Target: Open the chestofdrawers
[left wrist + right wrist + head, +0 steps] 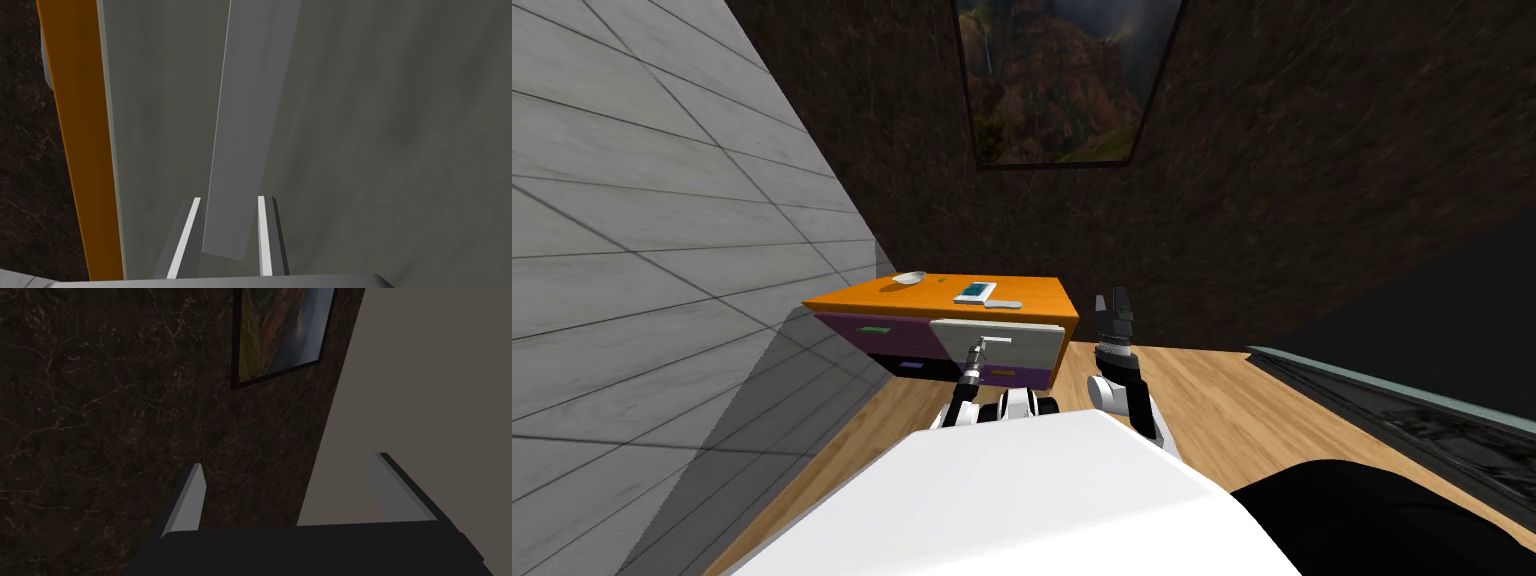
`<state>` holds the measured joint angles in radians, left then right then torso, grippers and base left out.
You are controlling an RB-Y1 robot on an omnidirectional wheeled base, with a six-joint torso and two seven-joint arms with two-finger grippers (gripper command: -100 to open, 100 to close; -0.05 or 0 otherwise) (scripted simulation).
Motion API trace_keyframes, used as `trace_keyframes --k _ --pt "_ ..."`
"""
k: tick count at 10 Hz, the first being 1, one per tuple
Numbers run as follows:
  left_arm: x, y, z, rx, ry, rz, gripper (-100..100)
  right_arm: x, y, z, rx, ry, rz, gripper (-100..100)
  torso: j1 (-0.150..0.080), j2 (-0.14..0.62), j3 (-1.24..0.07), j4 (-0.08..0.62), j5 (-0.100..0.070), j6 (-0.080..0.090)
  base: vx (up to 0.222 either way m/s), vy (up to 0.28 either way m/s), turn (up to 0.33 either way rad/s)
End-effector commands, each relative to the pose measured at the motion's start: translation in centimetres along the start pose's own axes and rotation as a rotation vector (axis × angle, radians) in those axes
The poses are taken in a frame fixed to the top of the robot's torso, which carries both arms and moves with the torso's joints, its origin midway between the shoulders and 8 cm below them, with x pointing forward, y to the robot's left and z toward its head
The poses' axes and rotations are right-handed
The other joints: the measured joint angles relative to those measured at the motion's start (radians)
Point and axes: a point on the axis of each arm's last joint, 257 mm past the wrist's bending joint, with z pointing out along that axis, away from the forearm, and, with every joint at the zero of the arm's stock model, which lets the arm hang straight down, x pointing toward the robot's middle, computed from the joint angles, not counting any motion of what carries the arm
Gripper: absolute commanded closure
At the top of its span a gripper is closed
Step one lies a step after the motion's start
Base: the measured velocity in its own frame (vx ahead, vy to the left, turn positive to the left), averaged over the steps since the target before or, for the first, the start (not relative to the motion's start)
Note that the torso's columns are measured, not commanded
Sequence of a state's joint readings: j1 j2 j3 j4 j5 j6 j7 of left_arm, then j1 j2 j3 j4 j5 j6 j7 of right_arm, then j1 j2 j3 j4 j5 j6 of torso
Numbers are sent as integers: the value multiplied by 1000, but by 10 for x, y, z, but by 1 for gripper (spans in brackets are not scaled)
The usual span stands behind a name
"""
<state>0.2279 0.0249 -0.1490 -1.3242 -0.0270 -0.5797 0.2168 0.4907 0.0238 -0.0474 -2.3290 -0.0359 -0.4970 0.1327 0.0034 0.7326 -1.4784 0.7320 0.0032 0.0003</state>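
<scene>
The chest of drawers has an orange top and purple fronts and stands against the dark back wall. Its upper right drawer front is light grey and sticks out a little from the chest. My left gripper is at that drawer's grey bar handle. In the left wrist view the fingers press both sides of the handle, with the grey drawer front behind and the orange top edge beside it. My right gripper is raised beside the chest, open and holding nothing.
A white bowl, a small tablet-like item and a flat grey item lie on the chest's top. A pale tiled wall runs along the left. Wooden floor lies to the right, edged by a dark ledge.
</scene>
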Motion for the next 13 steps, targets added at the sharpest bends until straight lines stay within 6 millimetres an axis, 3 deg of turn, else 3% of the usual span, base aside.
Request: trace_keyframes --k 1,4,5,9,10,13 --pt "7 10 -5 -28 37 -13 100 0 0 0 0 0 0 0 0 0 0 -1 0 0 16 -37 95" --pt "22 17 -10 -51 114 -21 100 0 0 0 0 0 0 0 -2 -2 -1 -2 0 -1 22 -47 246" --pt "22 6 -4 -19 106 -16 100 0 0 0 0 0 0 0 -2 -3 -2 -3 0 0 6 -30 59" --pt "29 10 -1 -61 121 -25 100 0 0 0 0 0 0 0 -4 6 3 1 -1 2 -140 47 -17" --pt "28 2 1 -35 121 -22 100 0 0 0 0 0 0 0 -5 3 2 1 -1 3 -82 33 -4" --pt "30 7 -7 -58 128 -24 100 0 0 0 0 0 0 0 -2 6 3 3 -1 0 -156 45 15"
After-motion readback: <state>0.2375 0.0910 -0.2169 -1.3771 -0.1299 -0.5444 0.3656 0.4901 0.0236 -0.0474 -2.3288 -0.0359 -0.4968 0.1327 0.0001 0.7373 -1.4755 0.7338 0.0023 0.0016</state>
